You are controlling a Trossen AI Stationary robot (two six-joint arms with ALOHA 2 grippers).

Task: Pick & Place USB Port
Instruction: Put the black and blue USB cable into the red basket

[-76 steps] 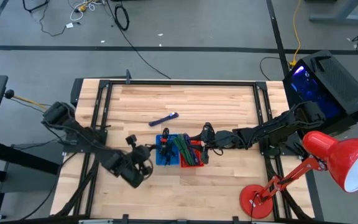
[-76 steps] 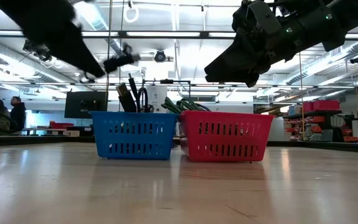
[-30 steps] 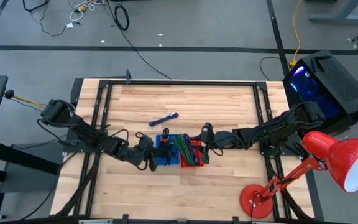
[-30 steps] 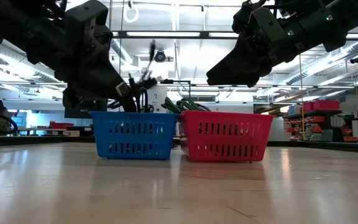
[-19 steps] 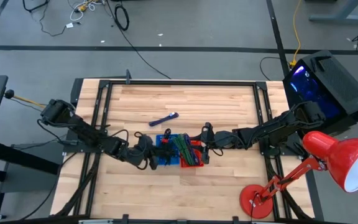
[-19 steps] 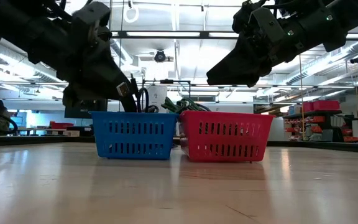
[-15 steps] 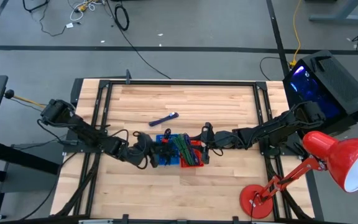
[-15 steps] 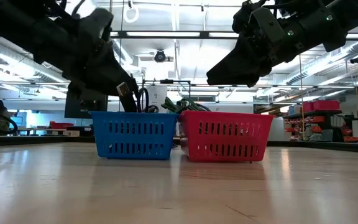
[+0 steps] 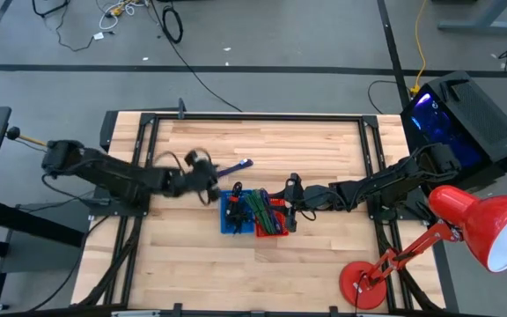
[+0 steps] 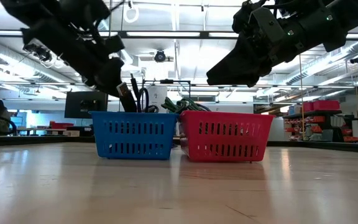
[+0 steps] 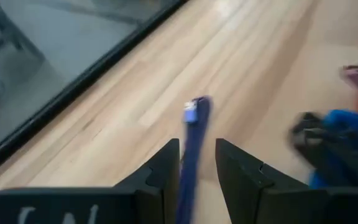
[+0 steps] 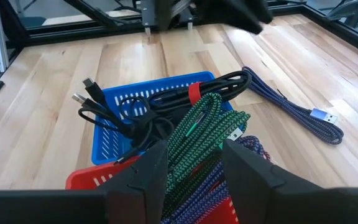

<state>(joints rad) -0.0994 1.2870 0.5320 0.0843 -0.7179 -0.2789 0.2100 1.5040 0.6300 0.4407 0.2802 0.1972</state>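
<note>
Lying on the bare wood of the table (image 9: 324,264) is a blue braided USB cable (image 9: 232,167), placed just behind the blue basket (image 9: 228,222) and apart from it. The left gripper (image 9: 208,183) is positioned between that cable and the basket's rear left corner, above the tabletop. In the left wrist view the cable (image 11: 193,143) is seen running up between the two dark fingers (image 11: 160,177), which stand apart on either side of it; whether they touch it cannot be told, and its silver plug end lies beyond the fingertips on the wood. The blue basket is filled with coiled black cables (image 12: 148,118), one bound with a red tie, and their plugs stick up above the rim in the low view. Directly against its right side sits a red basket (image 9: 271,222), packed with green braided cables (image 12: 197,134) and a purple one. The right gripper (image 9: 293,201) is held over the right part of the red basket, its fingers (image 12: 145,174) spread apart with nothing between them. A red desk lamp (image 9: 465,229) stands at the table's near right corner, and a black computer case (image 9: 465,114) lit blue inside is seen beside the right edge.
</note>
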